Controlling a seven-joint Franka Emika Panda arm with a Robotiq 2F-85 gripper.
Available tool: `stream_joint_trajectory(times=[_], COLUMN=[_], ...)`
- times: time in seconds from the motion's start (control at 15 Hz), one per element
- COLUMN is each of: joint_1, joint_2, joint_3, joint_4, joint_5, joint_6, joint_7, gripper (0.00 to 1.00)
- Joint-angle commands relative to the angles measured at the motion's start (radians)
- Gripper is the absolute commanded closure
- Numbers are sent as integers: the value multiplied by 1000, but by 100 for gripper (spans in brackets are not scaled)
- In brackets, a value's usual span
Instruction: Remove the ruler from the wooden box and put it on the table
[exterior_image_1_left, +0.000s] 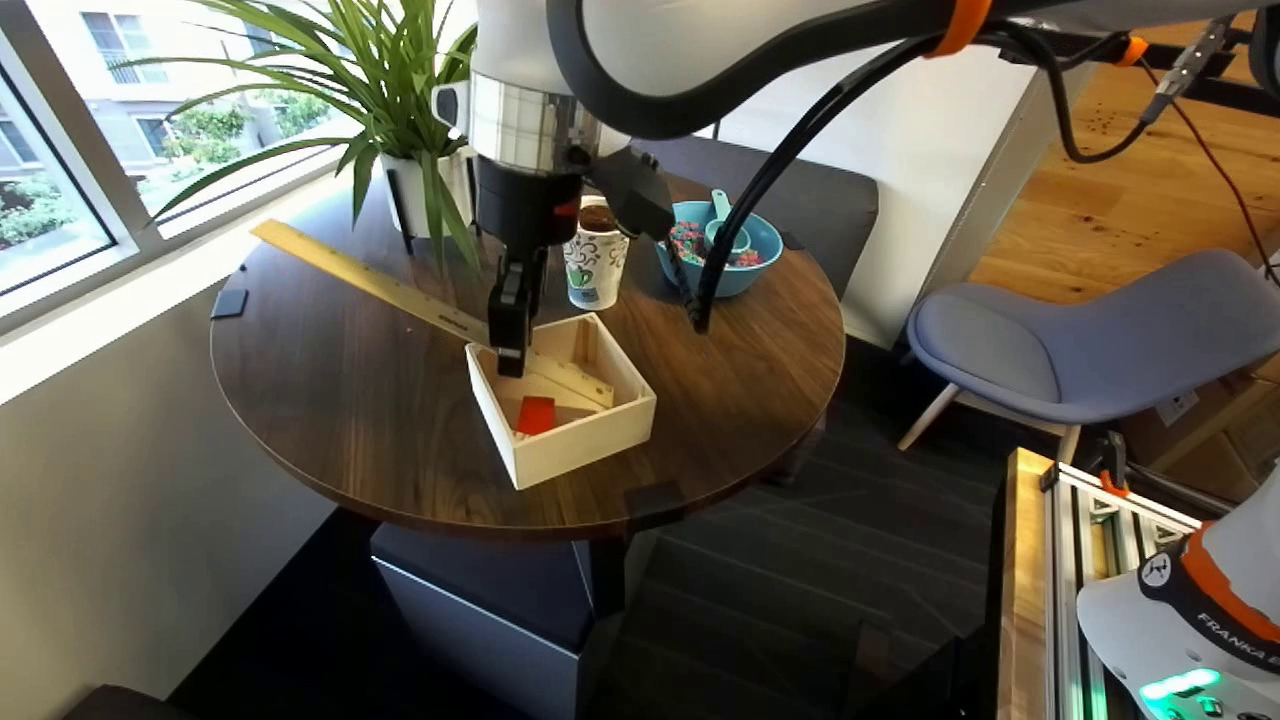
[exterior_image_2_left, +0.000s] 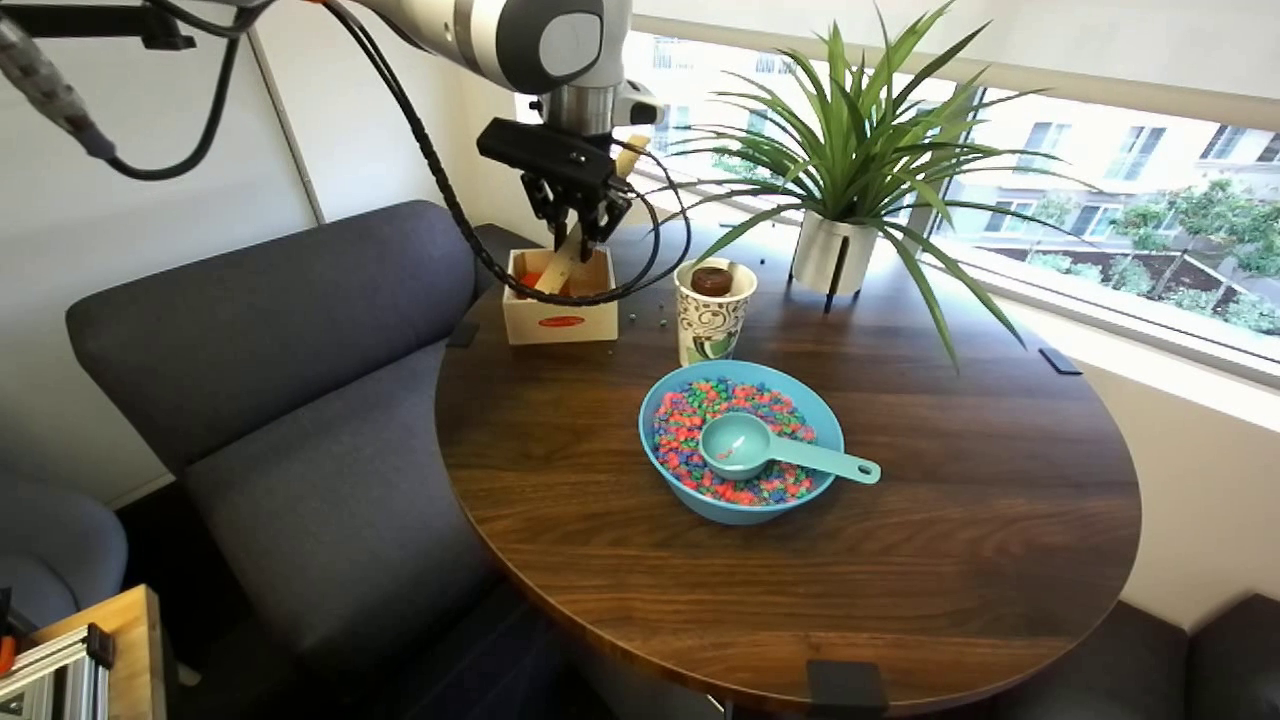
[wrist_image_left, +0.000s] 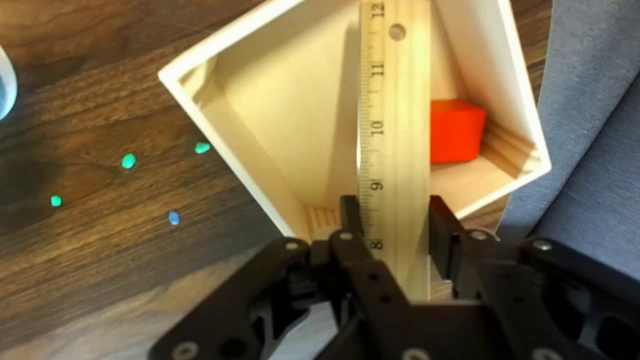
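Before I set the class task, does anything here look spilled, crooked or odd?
Yes: a few green and blue bits lie loose on the table beside the box. They look spilled, since similar bits sit in the bowl. The ruler jutting past the box seems fine: the pincer grips it.

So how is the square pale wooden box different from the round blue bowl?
The pale wooden box has four straight sides; the blue bowl is round. The box has a red block inside; the bowl holds small coloured bits and a teal scoop. Both are open on top and stand on the round dark brown table.
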Motion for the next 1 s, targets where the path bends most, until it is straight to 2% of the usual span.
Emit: stream_joint_trajectory(times=[0.0, 0.27, 0.4, 0.8, 0.93], joint_1=[14, 20, 15, -28, -36], joint_2=[-124, -246, -296, -371, -400], joint_3=[-10, -15, -21, -33, -51], joint_4=[-103, -182, -220, -344, -405], joint_5=[-35, -66, -64, 104, 130], joint_6=[71, 82, 1, -228, -230], joint_7=[21, 71, 148, 218, 295], gripper=[90, 90, 90, 90, 90])
